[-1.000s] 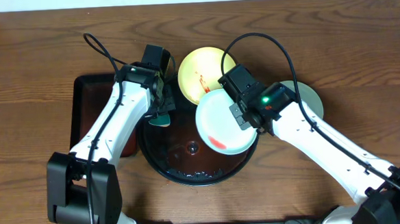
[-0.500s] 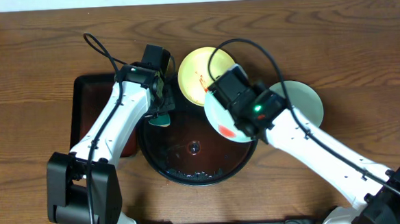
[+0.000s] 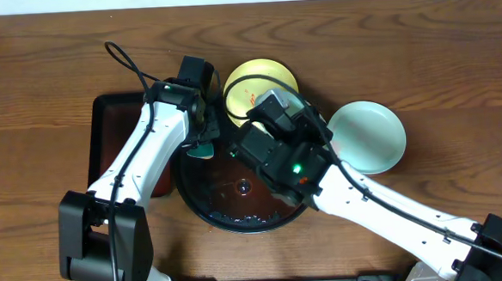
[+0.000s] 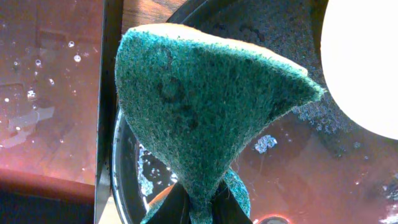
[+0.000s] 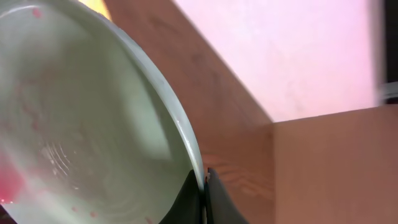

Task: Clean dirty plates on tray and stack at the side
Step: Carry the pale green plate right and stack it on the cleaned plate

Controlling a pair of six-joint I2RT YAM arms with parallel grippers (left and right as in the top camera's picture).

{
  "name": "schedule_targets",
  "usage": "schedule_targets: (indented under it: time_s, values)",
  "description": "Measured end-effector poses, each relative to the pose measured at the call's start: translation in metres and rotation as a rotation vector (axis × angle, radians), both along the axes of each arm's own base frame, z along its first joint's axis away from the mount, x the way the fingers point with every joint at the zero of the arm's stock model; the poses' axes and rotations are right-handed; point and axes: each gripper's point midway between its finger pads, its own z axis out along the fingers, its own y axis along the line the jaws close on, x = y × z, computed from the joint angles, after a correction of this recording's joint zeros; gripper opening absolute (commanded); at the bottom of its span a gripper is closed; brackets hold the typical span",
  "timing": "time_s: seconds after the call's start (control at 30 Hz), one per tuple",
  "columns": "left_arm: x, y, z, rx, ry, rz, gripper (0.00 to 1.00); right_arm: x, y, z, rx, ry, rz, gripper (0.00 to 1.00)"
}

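Observation:
My right gripper is shut on the rim of a pale blue-green plate, which has red smears on its face. It holds the plate steeply tilted. In the overhead view my right wrist hangs over the round black tray and hides that plate. My left gripper is shut on a green sponge at the tray's left rim. A pale yellow plate with red streaks lies just behind the tray. A second blue-green plate rests on the table to the right.
A rectangular dark tray, wet with droplets, lies left of the round tray under my left arm. The round tray's floor holds water and foam. Bare wooden table surrounds everything.
My right arm has swung left over the round tray and turned its plate up on edge, uncovering the blue-green plate on the table. The left arm and sponge have stayed put.

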Motion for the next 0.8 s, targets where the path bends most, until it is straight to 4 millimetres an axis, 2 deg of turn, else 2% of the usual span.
schedule_targets:
  time_s: [0.23, 0.43, 0.67, 0.8]
  values:
    - [0.000, 0.000, 0.000, 0.000, 0.000, 0.000, 0.07, -0.007, 0.002, 0.020, -0.071, -0.107, -0.014, 0.01]
    - [0.000, 0.000, 0.000, 0.000, 0.000, 0.000, 0.07, -0.009, 0.003, 0.026, -0.091, -0.139, -0.016, 0.01]
    - [0.000, 0.000, 0.000, 0.000, 0.000, 0.000, 0.08, -0.009, 0.002, 0.027, -0.074, -0.152, -0.028, 0.01]
    - [0.000, 0.000, 0.000, 0.000, 0.000, 0.000, 0.08, -0.012, 0.005, 0.013, -0.044, -0.075, -0.002, 0.01]
